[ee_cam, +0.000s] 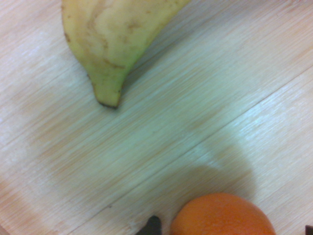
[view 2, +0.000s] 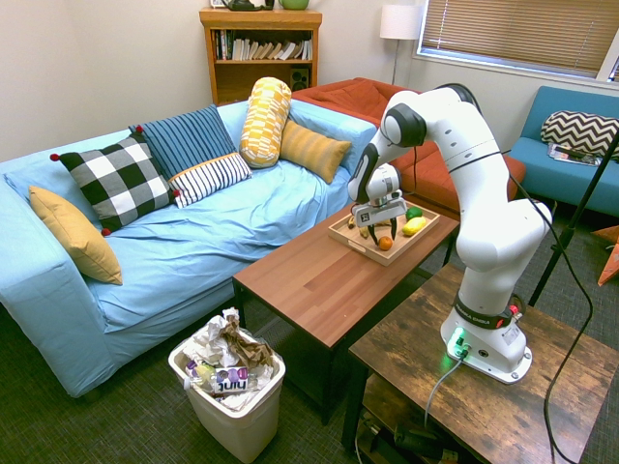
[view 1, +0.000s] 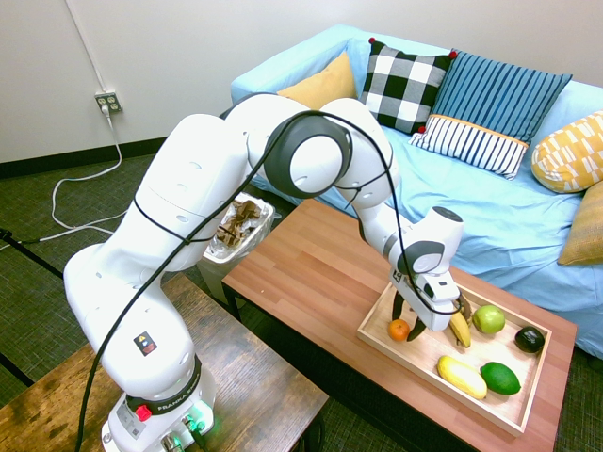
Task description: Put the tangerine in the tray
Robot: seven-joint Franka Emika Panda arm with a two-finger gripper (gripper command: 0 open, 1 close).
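at the tray's bin-side corner, by the edge that faces the arm's base, the claw (view 1: 405, 327) is seen standing wide, fingers pointed down, one either side of the tangerine (view 1: 399, 330). no clamp on it can be seen. fruit is already inside the rim of the tray (view 1: 438, 381), so the task is judged as good as done; only a clean lift-off is left. whether both fingers are clear of the skin can't be told.

main risk: fruit dragged or flicked by a finger if the wrist is tilted or slid sideways on exit. cause would be the tight gap around it. it's round, so a nudge could be turned into a roll, over the low bin-side edge if hit hard. straight up should be used, fingers kept apart. if they're closed too early, fruit could be pinched and carried back out.

next out: banana (view 1: 460, 329) is lying near the claw, could be clipped if the exit is swung toward the sofa-side edge. green apple (view 1: 489, 319), farther along that edge, is less exposed. yellow fruit (view 1: 462, 377) and lime (view 1: 500, 379), down the base-side edge, could be bumped by a rolling tangerine; little harm expected.

tray on table (view 1: 311, 254) could be shoved if the rim is caught by a fingertip.
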